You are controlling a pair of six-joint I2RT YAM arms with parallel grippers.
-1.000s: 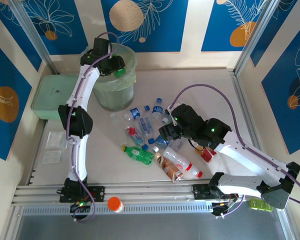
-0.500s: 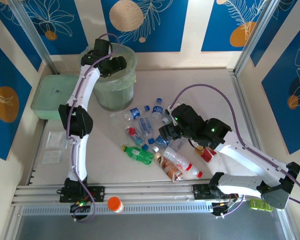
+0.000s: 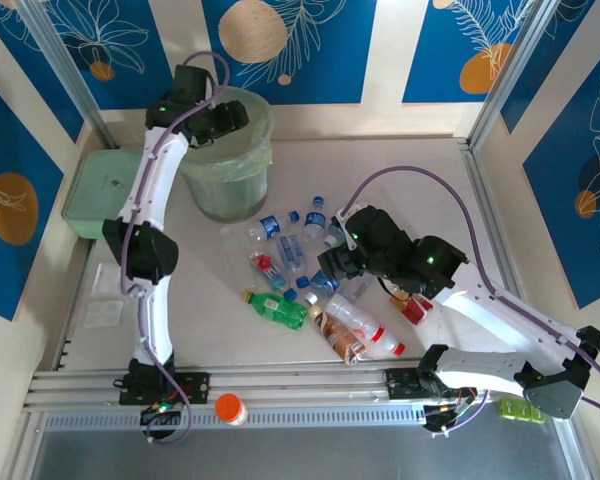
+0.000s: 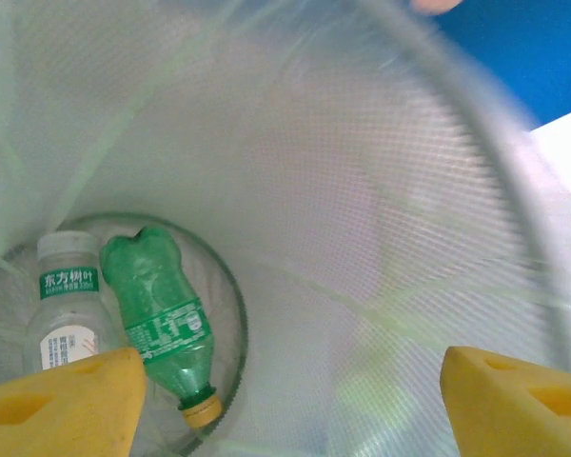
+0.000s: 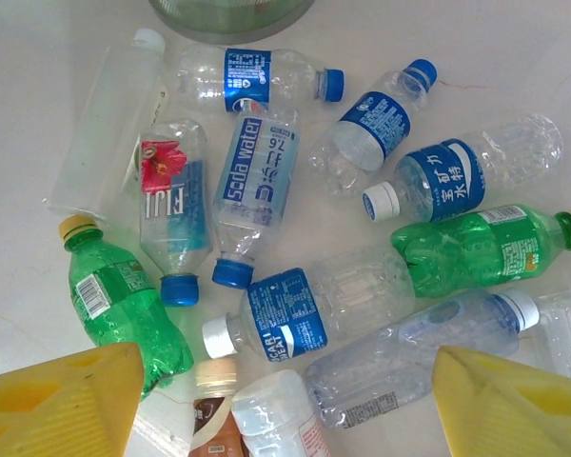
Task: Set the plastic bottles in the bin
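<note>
At the tabletop's (image 3: 430,190) far-left corner I see the left pincer (image 4: 285,405) gaping empty over the bin (image 3: 228,185); right pincer (image 5: 285,409) gapes empty above plastic bottles (image 5: 255,186).

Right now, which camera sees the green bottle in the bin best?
The left wrist view. It looks down into the bin, where the green bottle lies on the bottom beside a clear one. In the top view the bin's cloudy wall hides it. The right wrist view catches the bin's base from outside.

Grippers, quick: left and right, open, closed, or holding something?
Left gripper: open, empty, over the bin.
Right gripper: open, empty, above the plastic bottles.
</note>
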